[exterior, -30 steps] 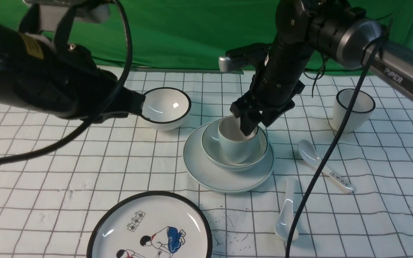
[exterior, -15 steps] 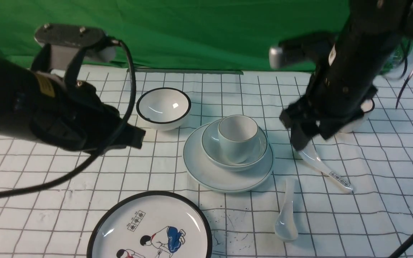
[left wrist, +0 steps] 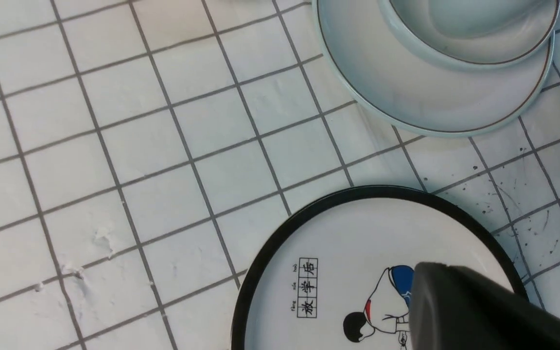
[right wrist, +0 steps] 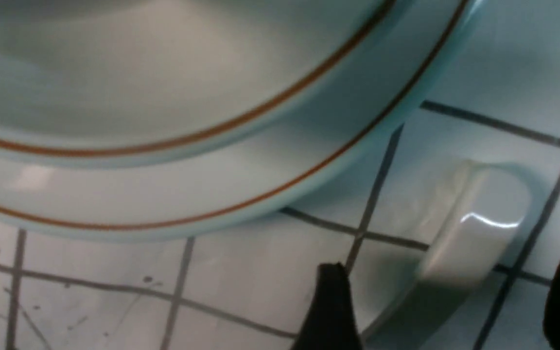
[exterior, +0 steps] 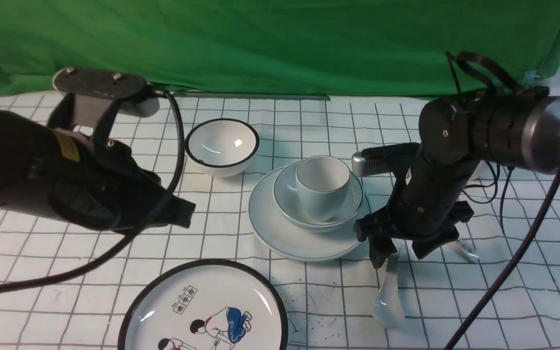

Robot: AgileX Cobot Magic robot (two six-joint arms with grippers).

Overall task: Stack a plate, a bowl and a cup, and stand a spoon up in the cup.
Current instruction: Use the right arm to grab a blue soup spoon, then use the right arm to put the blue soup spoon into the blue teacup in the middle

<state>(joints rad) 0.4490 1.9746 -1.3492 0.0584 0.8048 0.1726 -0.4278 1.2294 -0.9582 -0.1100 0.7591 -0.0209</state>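
Three pieces are stacked: plate [exterior: 280,238], bowl [exterior: 309,224] on it, cup [exterior: 321,192] inside. The step in hand appears to be grasping the spoon [exterior: 389,291], which lies flat just beside the plate. The right gripper [exterior: 399,255], jaws spread, straddles its handle — the next move should be to close, lift and tilt it upright into the cup.

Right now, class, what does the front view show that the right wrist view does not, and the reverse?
Front only: the black-rimmed bowl, the cartoon plate, the left gripper and the scoop end of the spoon. Right wrist only: a close look at the spoon's handle end lying between the fingertips of the open right gripper. Both: the plate, the bowl stacked on it, the spoon.
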